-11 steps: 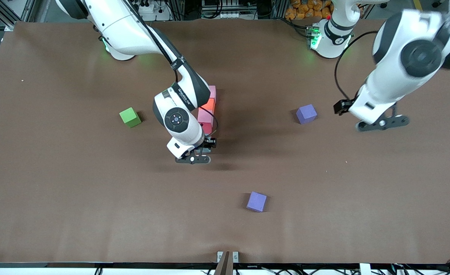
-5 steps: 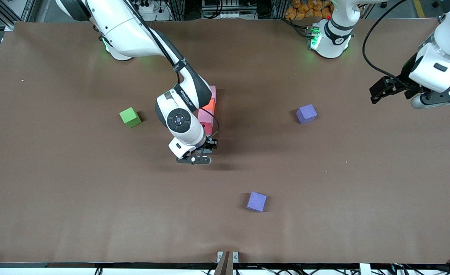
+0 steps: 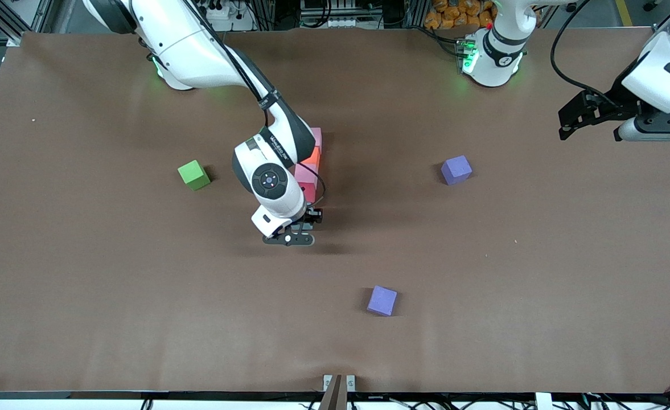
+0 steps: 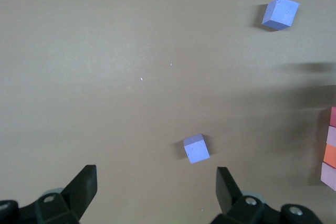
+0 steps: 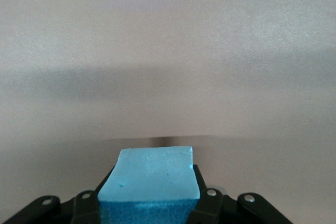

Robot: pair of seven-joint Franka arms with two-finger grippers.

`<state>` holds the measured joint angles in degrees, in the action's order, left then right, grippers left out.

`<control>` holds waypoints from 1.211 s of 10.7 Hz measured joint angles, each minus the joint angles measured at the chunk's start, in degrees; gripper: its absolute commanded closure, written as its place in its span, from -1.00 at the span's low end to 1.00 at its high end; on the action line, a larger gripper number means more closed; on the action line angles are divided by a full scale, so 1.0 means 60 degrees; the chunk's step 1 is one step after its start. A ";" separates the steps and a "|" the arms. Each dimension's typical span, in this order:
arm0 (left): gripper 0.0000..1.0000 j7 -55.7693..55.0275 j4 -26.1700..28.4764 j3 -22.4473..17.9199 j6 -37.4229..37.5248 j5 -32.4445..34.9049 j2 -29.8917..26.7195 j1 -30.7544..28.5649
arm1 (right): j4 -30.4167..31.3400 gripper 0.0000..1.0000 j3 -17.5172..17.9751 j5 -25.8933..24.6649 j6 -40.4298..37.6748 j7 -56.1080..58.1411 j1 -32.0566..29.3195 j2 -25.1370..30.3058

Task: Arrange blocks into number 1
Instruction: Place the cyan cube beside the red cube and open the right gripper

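A column of blocks lies mid-table: pink block, orange block, second pink block, red block, partly hidden by the right arm. My right gripper sits low, just nearer the camera than the red block. It is shut on the light blue block, which the hand hides in the front view. My left gripper hangs open and empty, high over the left arm's end of the table. Its wrist view catches the column's edge.
A green cube lies toward the right arm's end. One purple cube lies toward the left arm's end, another purple cube nearer the camera. The left wrist view shows both purple cubes.
The left arm has swung away from the purple cube toward its own end of the table and risen. The right gripper has barely shifted, still holding the light blue block.
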<state>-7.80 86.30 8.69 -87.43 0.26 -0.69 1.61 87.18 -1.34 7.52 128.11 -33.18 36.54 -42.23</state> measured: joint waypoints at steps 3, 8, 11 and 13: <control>-1.00 0.0023 -0.0118 0.0039 0.0102 0.0000 0.0106 0.0001 | 0.0003 1.00 0.0001 -0.0015 -0.0001 0.0000 0.0000 -0.0090; -1.00 0.0024 -0.0151 0.0070 0.0124 0.0000 0.0119 0.0010 | 0.0004 1.00 -0.0001 -0.0149 0.0004 -0.0003 0.0000 -0.0309; -1.00 0.0024 -0.0174 0.0104 0.0151 -0.0002 0.0119 0.0016 | 0.0004 1.00 0.0002 -0.0149 0.0010 -0.0029 0.0000 -0.0337; -1.00 0.0024 -0.0178 0.0104 0.0170 -0.0002 0.0119 0.0016 | 0.0004 1.00 0.0005 -0.0149 0.0051 -0.0044 0.0000 -0.0351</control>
<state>-7.66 85.24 9.31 -86.40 0.25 0.02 1.71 87.21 -1.31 6.62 128.41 -33.45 36.54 -44.34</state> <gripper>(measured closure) 0.000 0.441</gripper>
